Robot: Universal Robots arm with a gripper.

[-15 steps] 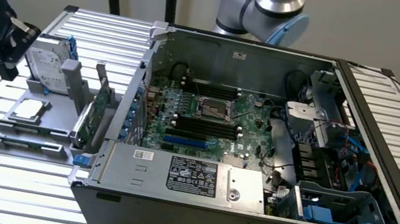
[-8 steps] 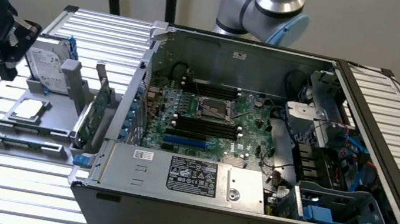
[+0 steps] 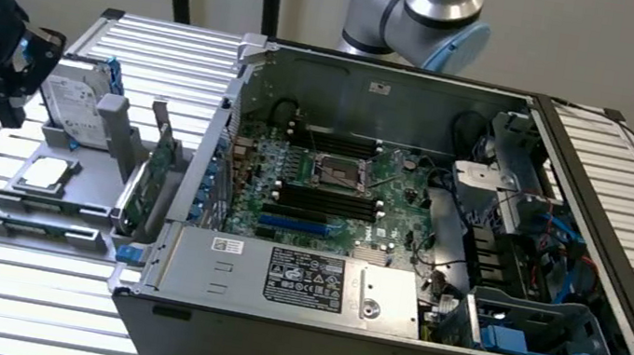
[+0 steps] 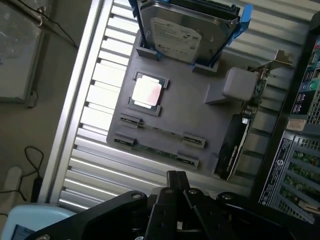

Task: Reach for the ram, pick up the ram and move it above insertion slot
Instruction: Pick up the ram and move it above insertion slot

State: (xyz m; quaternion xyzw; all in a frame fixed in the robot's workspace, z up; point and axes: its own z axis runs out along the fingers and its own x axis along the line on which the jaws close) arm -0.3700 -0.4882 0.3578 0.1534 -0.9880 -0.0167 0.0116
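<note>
The hand (image 4: 176, 176) hangs above the slatted worktop (image 4: 95, 165), its fingers pressed together and pinching nothing. Just ahead of its fingertips runs the near edge of the grey fixture tray (image 4: 185, 110), with bare slats between that edge and the hand and open air above. The ram (image 4: 156, 150) sits nearest the hand, a thin green stick standing on edge between two end clips of the tray, with a second pair of clips just beyond it. Farther from the hand a processor (image 4: 147, 92) lies flat in a square pocket, and past that a hard drive (image 4: 182, 30) leans in blue rails. To one side an expansion card (image 4: 235, 145) stands in its slot, close to the open computer case (image 3: 418, 343), whose wall closes that side off; on the other side a strip of bare slats separates the tray from the worktop's rail edge
</note>
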